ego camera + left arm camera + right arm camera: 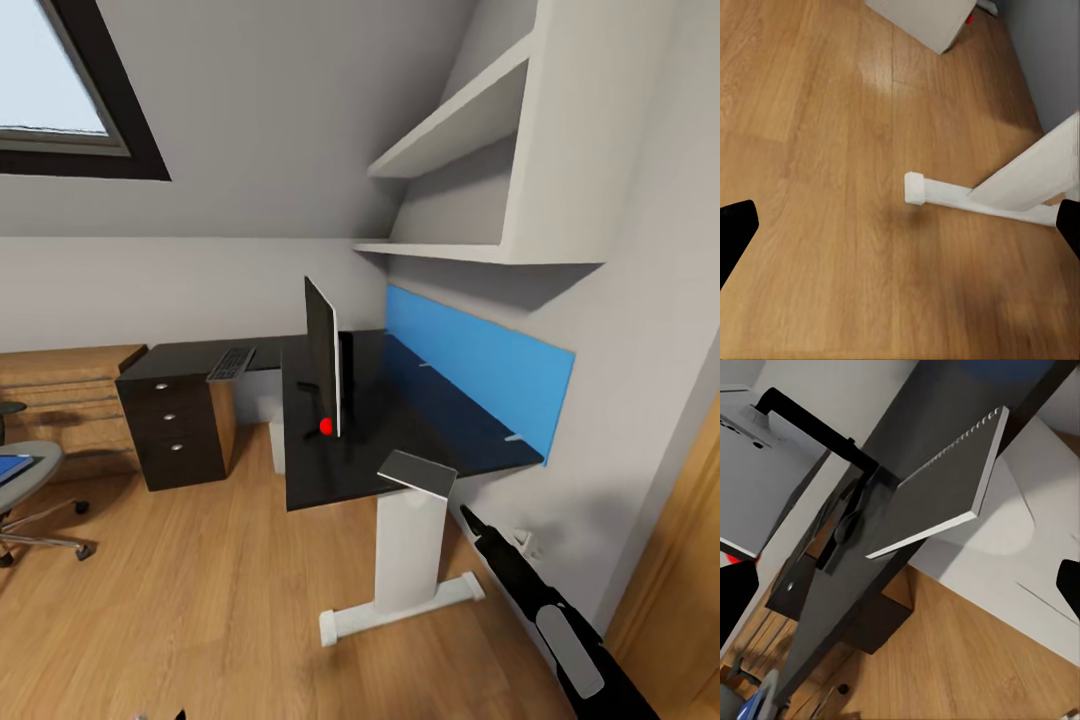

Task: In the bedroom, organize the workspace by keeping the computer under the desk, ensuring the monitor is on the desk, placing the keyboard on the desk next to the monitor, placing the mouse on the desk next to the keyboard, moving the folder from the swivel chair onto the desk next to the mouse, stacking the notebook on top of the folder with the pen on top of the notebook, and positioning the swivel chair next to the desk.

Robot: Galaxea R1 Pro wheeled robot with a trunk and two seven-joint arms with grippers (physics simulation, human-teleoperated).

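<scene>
The notebook lies at the near corner of the worktop, its edge past the rim, just ahead of the right end effector, whose fingers stand apart and hold nothing. It seems just released, but I cannot be sure. Beyond it stands the monitor, and farther the keyboard. The left end effector, also open, hangs over the floor.
</scene>
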